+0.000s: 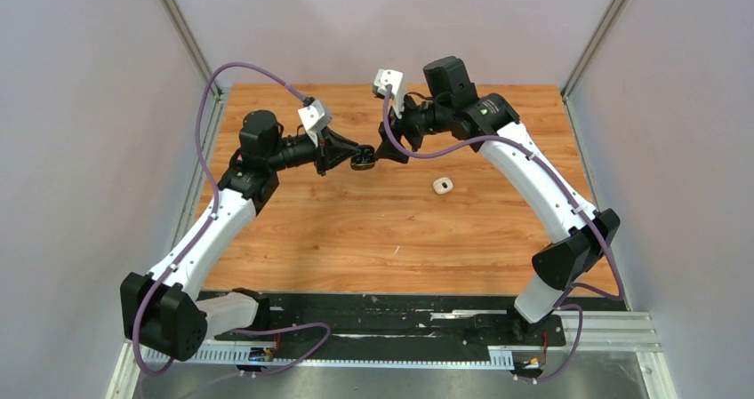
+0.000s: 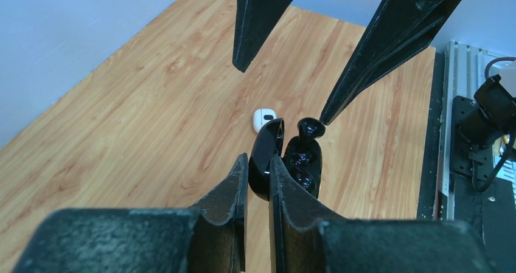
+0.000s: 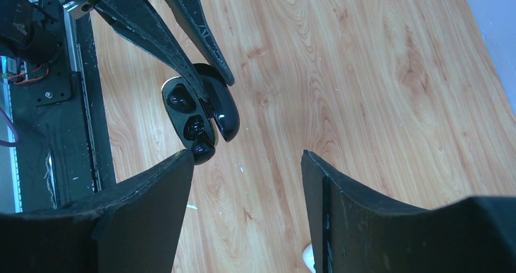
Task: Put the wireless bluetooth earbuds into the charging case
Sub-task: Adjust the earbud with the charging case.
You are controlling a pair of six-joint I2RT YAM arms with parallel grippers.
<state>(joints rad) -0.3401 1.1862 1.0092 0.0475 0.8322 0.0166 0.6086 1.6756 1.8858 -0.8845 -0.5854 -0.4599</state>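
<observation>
I am counting two arms, the left arm [image 1: 209,230] and the right arm [image 1: 533,172], and two grippers, the left gripper [image 2: 258,163] and the right gripper [image 3: 248,157]. I am seeing two cases: one black case [image 2: 268,157] and one white case [image 1: 443,186] at three o'clock from the table's [image 1: 311,239] middle. I am making out one black earbud [image 2: 309,129].

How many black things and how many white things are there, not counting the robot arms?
Black: 2, the open case and an earbud sticking out of it.
White: 1, a small rounded piece on the table.
Total: 3.
</observation>
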